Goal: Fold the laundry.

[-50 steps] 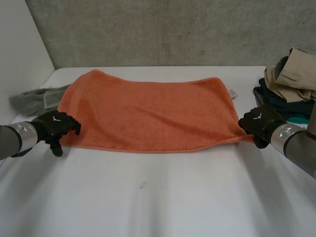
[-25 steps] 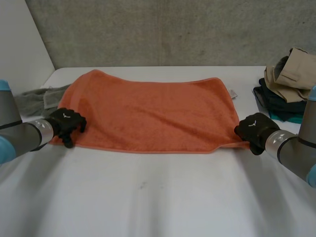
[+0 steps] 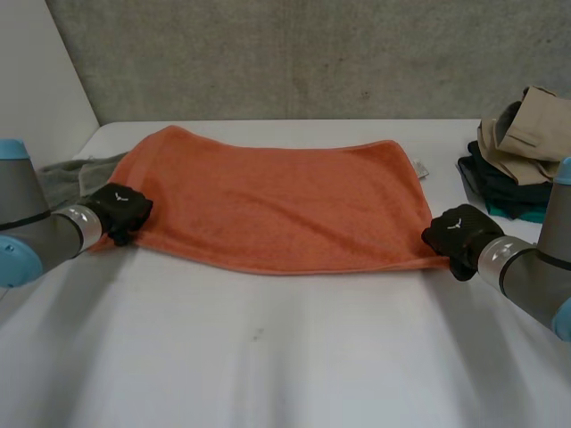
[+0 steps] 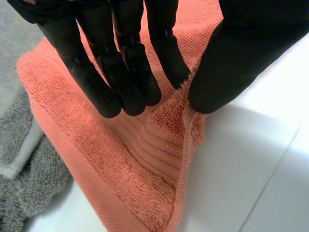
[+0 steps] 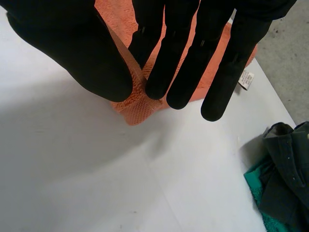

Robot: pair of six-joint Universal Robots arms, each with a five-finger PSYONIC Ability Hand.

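Observation:
An orange towel (image 3: 277, 201) lies spread flat across the far half of the white table (image 3: 285, 357). My left hand (image 3: 120, 209) is at its near left corner. In the left wrist view the fingers (image 4: 125, 72) and thumb pinch that corner's edge of the towel (image 4: 135, 159). My right hand (image 3: 459, 234) is at the near right corner. There the straight fingers (image 5: 193, 63) press the towel (image 5: 135, 104) against the thumb, and the corner tip pokes out below them.
A grey cloth (image 3: 67, 174) lies at the table's left edge, just beyond the left hand and beside the towel (image 4: 24, 179). A pile of beige, dark and teal clothes (image 3: 522, 152) sits at the right (image 5: 285, 164). A concrete wall stands behind.
My left hand has moved in from beside the towel to its near left corner and closed on it. The right hand has kept its grip and shifted slightly left.

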